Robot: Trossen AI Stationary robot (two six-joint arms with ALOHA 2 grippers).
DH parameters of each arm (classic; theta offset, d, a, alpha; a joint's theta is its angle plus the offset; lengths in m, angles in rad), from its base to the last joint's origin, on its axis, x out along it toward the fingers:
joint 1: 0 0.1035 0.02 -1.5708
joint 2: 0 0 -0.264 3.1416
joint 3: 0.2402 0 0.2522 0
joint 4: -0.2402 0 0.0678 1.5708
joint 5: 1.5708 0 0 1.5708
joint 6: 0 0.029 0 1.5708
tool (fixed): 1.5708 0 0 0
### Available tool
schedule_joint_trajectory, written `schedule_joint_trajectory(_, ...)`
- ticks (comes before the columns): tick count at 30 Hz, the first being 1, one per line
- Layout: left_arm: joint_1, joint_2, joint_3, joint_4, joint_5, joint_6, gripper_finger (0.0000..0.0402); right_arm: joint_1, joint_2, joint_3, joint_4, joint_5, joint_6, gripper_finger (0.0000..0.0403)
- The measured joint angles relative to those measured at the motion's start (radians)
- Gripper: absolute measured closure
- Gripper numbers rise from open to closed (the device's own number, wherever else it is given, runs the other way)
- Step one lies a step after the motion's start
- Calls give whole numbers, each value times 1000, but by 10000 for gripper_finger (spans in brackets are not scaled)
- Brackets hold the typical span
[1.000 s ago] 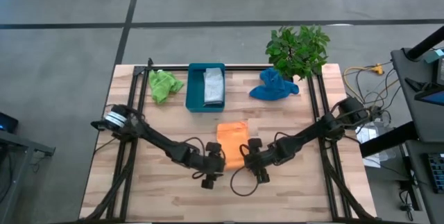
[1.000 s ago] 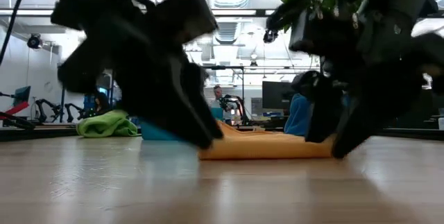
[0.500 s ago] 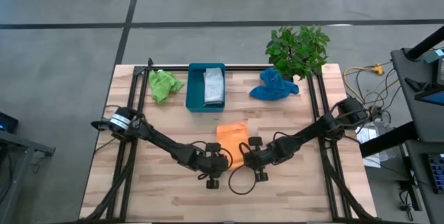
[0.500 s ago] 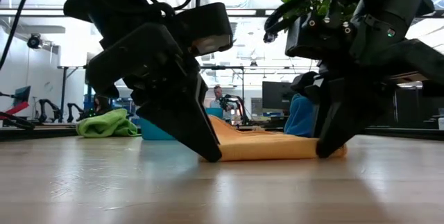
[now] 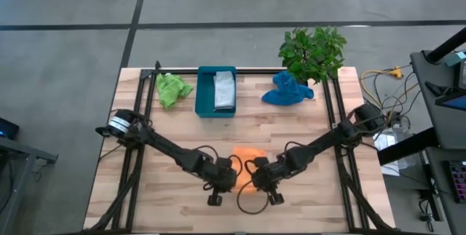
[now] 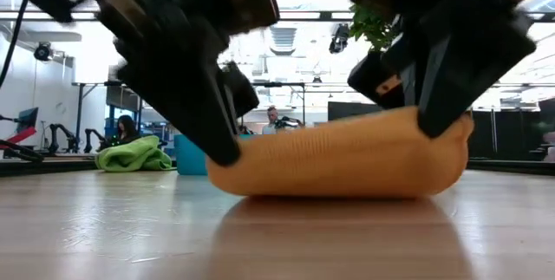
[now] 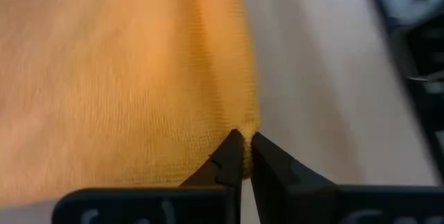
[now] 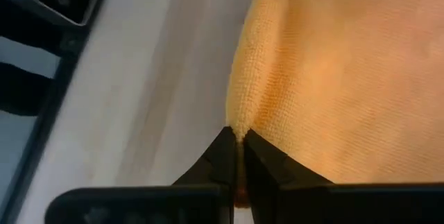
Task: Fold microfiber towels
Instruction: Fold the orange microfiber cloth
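Observation:
The orange towel (image 5: 247, 156) lies at the table's middle, toward the near edge. Both grippers are shut on its near edge, my left gripper (image 7: 243, 156) on the left corner and my right gripper (image 8: 238, 149) on the right one. In the low view the towel (image 6: 334, 160) hangs between the two and sags down to the tabletop. The green towel (image 5: 172, 88) lies bunched at the far left and the blue towel (image 5: 288, 91) at the far right. The grey towel (image 5: 223, 89) lies folded in the teal tray (image 5: 204, 89). My left gripper pinches the orange towel's near left corner (image 7: 244, 123) between its two fingertips, slanting down from the table's left. The corner is lifted off the table; the cloth below it hangs slack. My right gripper pinches the towel's near right corner (image 8: 240, 128) between its two fingertips, slanting down from the table's right. That corner is held up, a little higher than the left one (image 6: 438, 124); the towel's middle sags onto the table.
A potted plant (image 5: 313, 52) stands at the far right corner, behind the blue towel. Black frame rails run along the table's left and right sides. Bare wood shows near the front edge and between the tray and the orange towel.
Both grippers have shut on the orange towel's near corners, then risen and drawn back toward the table's near edge. The towel's near edge has lifted off the table and the towel has been drawn toward the near edge.

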Motion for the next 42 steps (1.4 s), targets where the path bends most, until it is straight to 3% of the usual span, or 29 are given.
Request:
schedule_joint_trajectory(6,-8,-7,-1,68,151,39,401,34,0,34,-9,-4,8,390)
schedule_joint_trajectory(12,-9,-9,-6,78,154,41,401,45,-2,58,-13,-32,53,384)
schedule_joint_trajectory(20,-10,-9,-27,70,145,34,401,48,-2,78,-15,-86,98,325)
schedule_joint_trajectory(25,-10,-9,-29,81,143,25,401,46,-3,67,-13,-22,130,308)
schedule_joint_trajectory(28,-10,-9,-29,103,150,24,402,39,3,50,-13,55,172,321)
schedule_joint_trajectory(33,-13,-9,-20,115,185,24,402,17,49,34,-11,82,218,378)
schedule_joint_trajectory(42,-13,-33,-25,159,222,22,402,21,175,53,38,-10,237,394)
